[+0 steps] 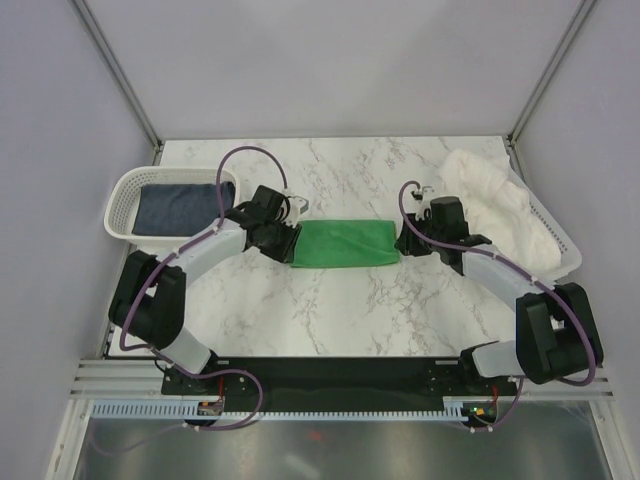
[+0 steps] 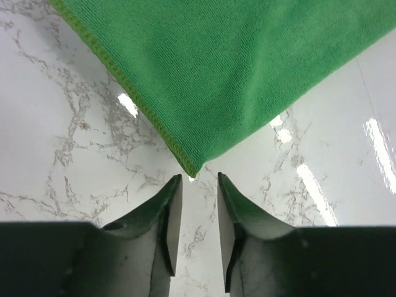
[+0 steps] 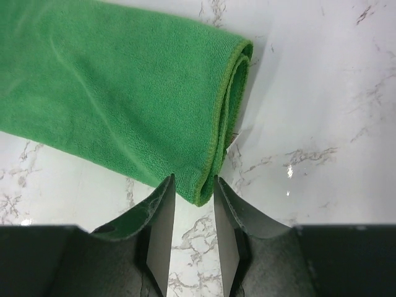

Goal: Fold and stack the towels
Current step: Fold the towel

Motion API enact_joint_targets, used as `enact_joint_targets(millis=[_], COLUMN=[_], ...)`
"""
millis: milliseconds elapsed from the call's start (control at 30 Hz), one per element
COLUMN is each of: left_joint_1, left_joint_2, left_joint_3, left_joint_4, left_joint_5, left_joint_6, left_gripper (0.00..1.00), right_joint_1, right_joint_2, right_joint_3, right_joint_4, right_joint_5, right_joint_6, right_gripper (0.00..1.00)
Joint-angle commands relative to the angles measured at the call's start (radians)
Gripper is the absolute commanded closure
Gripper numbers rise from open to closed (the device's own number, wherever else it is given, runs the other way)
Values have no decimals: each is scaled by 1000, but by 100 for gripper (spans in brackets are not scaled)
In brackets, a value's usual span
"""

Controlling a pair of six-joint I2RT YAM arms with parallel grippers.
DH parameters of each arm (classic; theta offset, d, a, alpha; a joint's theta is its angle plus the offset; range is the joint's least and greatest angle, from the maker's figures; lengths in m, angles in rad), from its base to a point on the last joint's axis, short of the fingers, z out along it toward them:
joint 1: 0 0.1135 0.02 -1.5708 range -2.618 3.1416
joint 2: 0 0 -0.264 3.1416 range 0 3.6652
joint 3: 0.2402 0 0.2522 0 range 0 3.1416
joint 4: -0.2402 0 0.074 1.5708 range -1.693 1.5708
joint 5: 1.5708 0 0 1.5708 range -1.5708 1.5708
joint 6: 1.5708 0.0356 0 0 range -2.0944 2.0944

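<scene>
here the green towel (image 1: 345, 243) lies folded flat on the marble surface (image 1: 330, 320), between the 2 arms. the left fingers (image 2: 162, 213) stand slightly spread with nothing between them, a towel corner just beyond their tips. the right fingers (image 3: 158, 216) are likewise parted, the folded corner below their mouth, unpinched. the navy towel (image 1: 170, 208) sits in the left basket (image 1: 122, 195), the white towel (image 1: 495, 195) in the right basket (image 1: 560, 255).

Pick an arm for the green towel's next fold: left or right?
Right, probably. A corner of the towel lies below the open jaws of the right gripper; the left gripper sits just short of its corner, holding nothing.
</scene>
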Motion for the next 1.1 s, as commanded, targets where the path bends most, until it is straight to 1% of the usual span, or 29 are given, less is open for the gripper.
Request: enact_joint_targets(millis=[0, 67, 167, 200, 233, 300, 333, 367, 400, 433, 467, 500, 533, 567, 633, 667, 733, 767, 867, 933, 1033, 1067], left_joint_1=[-5, -3, -3, -3, -2, -2, -3, -5, -6, -7, -7, -7, -7, -5, -5, -5, -3, 0, 1, 1, 0, -2], left_joint_2=[-46, -57, -59, -52, -49, -30, -25, -25, -26, -29, -28, -25, -13, -5, 20, 29, 40, 44, 20, -2, -26, -32], left_joint_3=[3, 17, 64, 104, 124, 176, 178, 167, 122, 95, 45, 25, 5, -24, -52, -70, -83, -83, -65, -40, 35, 60], left_joint_4=[-61, -115, -163, -170, -167, -140, -78, -36, 1, 42, 94, 112, 122, 130, 141, 139, 136, 132, 107, 81, 38, 37], left_joint_5=[51, 25, -32, -47, -37, 14, 60, 109, 162, 164, 154, 136, 119, 71, 50, 1, -26, -65, -122, -124, -107, -66], left_joint_6=[-1, 13, 5, -4, -14, -100, -155, -180, -206, -235, -273, -286, -298, -320, -341, -353, -376, -384, -389, -380, -384, -387], left_gripper=[60, 55, 53, 53, 53, 54, 54, 54, 54, 54, 54, 54, 54, 54, 54, 54, 54, 54, 53, 52, 51, 51], right_joint_1=[3, 5, 3, 3, 6, 16, 26, 31, 34, 37, 40, 40, 39, 36, 14, 10, 10, 8, 11, 8, 10, 8], right_joint_2=[-59, -62, -50, -37, -27, 18, 33, 47, 73, 84, 105, 117, 128, 137, 176, 190, 205, 204, 173, 162, 170, 196], right_joint_3=[48, 86, 154, 168, 192, 211, 221, 220, 214, 193, 182, 159, 149, 139, 117, 113, 106, 109, 135, 178, 235, 249], right_joint_4=[-44, -88, -130, -134, -134, -124, -121, -116, -104, -83, -76, -70, -72, -72, -69, -67, -70, -70, -68, -76, -64, -61], right_joint_5=[44, 64, 53, 17, -3, -48, -62, -71, -86, -94, -88, -66, -1, 30, 49, 65, 107, 121, 107, 99, 92, 90], right_joint_6=[19, 51, 112, 129, 154, 212, 226, 238, 255, 260, 261, 254, 244, 237, 220, 221, 220, 217, 212, 212, 215, 218], right_gripper=[61, 62, 63, 63, 64, 64, 64, 64, 64, 64, 64, 64, 64, 64, 64, 64, 64, 64, 65, 66, 71, 71])
